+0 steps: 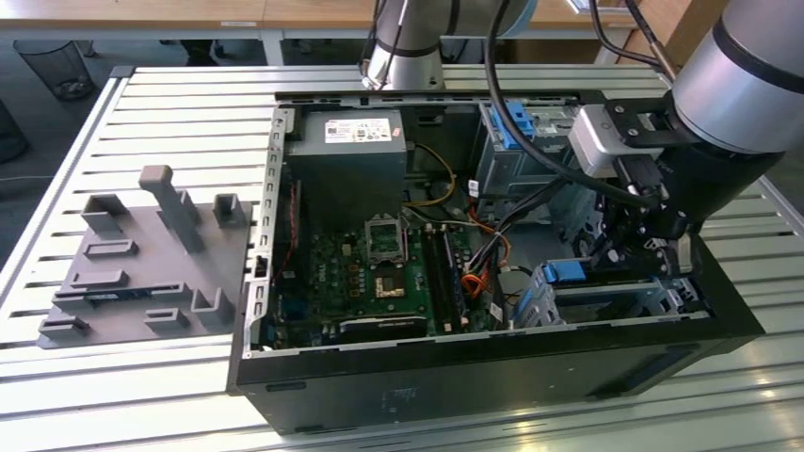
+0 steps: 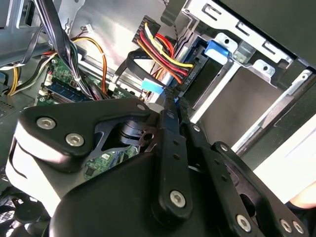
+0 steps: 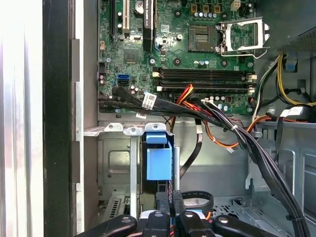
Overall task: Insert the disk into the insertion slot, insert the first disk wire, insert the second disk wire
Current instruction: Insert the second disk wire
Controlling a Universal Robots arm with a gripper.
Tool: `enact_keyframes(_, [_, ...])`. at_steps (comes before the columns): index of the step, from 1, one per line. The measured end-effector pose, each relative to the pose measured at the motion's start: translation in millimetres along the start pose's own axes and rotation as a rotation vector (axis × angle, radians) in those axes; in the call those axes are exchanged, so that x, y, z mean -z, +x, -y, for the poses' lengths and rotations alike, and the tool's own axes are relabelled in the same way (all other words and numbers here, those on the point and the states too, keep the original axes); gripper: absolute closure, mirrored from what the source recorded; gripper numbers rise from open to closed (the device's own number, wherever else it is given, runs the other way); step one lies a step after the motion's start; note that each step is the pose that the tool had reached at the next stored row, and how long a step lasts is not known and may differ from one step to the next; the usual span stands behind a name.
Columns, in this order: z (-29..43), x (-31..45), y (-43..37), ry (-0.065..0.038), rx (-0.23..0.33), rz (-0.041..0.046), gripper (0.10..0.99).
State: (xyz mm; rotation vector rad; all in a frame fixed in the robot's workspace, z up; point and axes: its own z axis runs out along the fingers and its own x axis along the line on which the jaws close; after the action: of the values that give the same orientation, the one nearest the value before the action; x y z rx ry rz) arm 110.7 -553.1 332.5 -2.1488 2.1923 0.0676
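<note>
The disk stands in the insertion slot [image 1: 619, 298] at the case's near corner on the exterior view's right. Its blue carrier [image 1: 566, 273] [image 2: 217, 50] [image 3: 159, 160] shows at the mouth of the perforated metal cage [image 2: 256, 61] [image 3: 116, 163]. A bundle of red, yellow and black wires [image 2: 160, 47] runs down to the disk's end. My gripper [image 1: 638, 252] [image 2: 170, 104] [image 3: 170, 198] hangs just over that end. Its fingers are pressed together on the light-blue plug [image 2: 153, 86] of a black flat wire [image 2: 134, 58]. That wire loops beside the fingers [image 3: 198, 201].
The open computer case holds a green motherboard [image 1: 377, 264], a grey power supply [image 1: 345, 160] and a taller cage with a blue latch [image 1: 515, 122]. A thick black cable bundle [image 3: 237, 136] crosses above the cage. A grey fixture block [image 1: 138, 254] lies on the slatted table at the exterior view's left.
</note>
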Motion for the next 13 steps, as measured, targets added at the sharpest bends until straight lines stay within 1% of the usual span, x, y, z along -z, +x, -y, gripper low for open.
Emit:
enact_keyframes(7, [0.1, -1.0, 0.9, 0.000, 0.000, 0.0001, 0.941])
enact_keyframes(13, [0.0, -4.2, 1.2, 0.000, 0.000, 0.0005, 0.941])
